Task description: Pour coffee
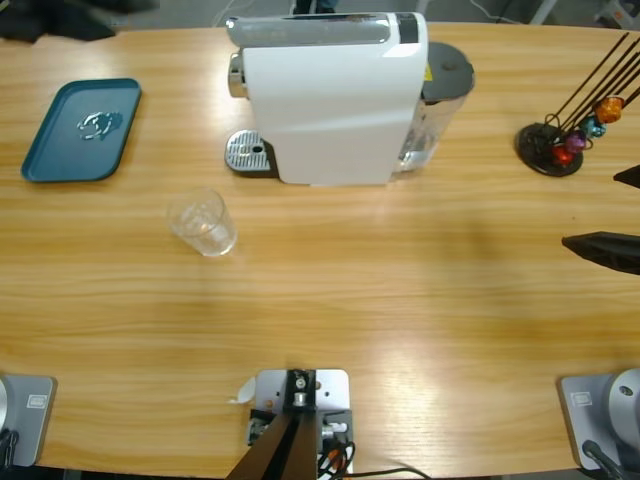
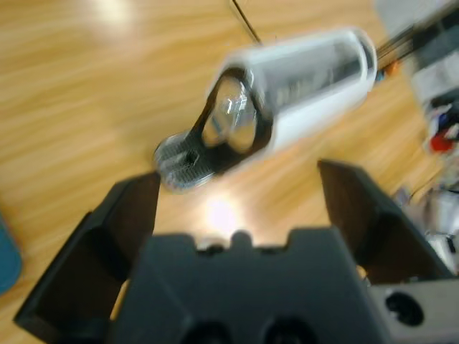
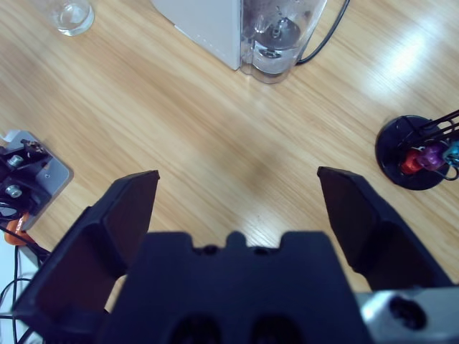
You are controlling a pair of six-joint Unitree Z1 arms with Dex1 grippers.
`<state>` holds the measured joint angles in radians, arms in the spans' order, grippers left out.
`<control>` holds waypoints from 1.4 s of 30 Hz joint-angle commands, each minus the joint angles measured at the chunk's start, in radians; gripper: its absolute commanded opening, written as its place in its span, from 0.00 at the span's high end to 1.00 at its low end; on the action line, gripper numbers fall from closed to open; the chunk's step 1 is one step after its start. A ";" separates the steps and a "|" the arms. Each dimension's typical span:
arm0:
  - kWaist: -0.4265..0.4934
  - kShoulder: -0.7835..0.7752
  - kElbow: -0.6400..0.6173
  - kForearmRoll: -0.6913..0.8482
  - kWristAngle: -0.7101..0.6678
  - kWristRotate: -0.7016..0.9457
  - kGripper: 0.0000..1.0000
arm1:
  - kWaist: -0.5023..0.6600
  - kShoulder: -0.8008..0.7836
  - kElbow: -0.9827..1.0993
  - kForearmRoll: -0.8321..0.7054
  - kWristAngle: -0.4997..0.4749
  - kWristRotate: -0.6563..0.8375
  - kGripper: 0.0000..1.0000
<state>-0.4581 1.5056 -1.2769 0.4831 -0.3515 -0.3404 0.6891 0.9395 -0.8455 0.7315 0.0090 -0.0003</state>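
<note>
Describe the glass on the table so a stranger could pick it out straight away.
Start at the big white coffee machine at the back middle of the wooden table. From the round metal drip tray at the machine's left foot, come towards the front edge and a little left: the glass stands there alone on bare wood. It is the only clear tumbler in sight, unlike the blue tray farther left.

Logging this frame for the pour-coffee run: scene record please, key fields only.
machine: white coffee machine, back centre of table
drip tray: round metal grate at machine's front, nothing on it
glass: clear tumbler, upright, in front of the grate, apart from it; no coffee visible
tray: teal tray, far end
capsules: capsule rack, opposite end
left hand: open, holding nothing
right hand: open, holding nothing
</note>
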 commanded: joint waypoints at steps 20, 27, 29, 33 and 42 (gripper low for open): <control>0.030 0.345 -0.172 -0.009 -0.250 -0.170 0.68 | -0.007 0.069 -0.029 0.017 -0.021 0.020 0.00; 0.029 0.328 -0.190 -0.011 -0.238 -0.167 0.97 | -0.007 0.071 -0.029 0.017 -0.020 0.020 0.00; 0.028 0.327 -0.192 -0.011 -0.238 -0.167 0.97 | -0.007 0.071 -0.029 0.017 -0.020 0.020 0.00; 0.018 0.328 -0.191 -0.009 -0.240 -0.167 0.98 | -0.007 0.076 -0.030 0.017 -0.020 0.020 0.00; 0.015 0.321 -0.191 -0.011 -0.279 -0.168 1.00 | -0.007 0.071 -0.029 0.017 -0.021 0.020 0.00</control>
<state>-0.4347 1.7978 -1.4709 0.4826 -0.5873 -0.4990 0.6891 0.9987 -0.8830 0.7366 0.0006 0.0094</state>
